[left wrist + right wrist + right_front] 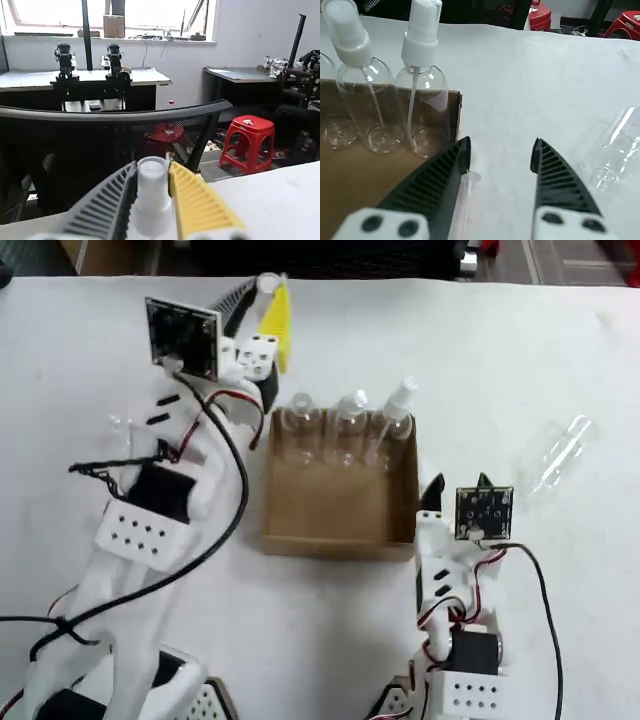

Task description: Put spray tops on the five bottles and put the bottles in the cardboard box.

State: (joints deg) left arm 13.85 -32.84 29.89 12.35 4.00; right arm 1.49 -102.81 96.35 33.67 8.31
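Left wrist view — your left claw [152, 169] is pinching a light, slippery-looking spray top [151, 192] by its neck; right claw [501, 145] is gaping wide.

Spray top [152, 192]: lower part cut off by frame edge. One boxed bottle [330, 125] and the loose bottle [620, 145] are cropped too.

Bottles [367, 100] look clear glossy plastic, the box [340, 510] matt brown cardboard; a smooth white plastic spray top [151, 197] sits between the left gripper's [152, 168] ribbed jaws.
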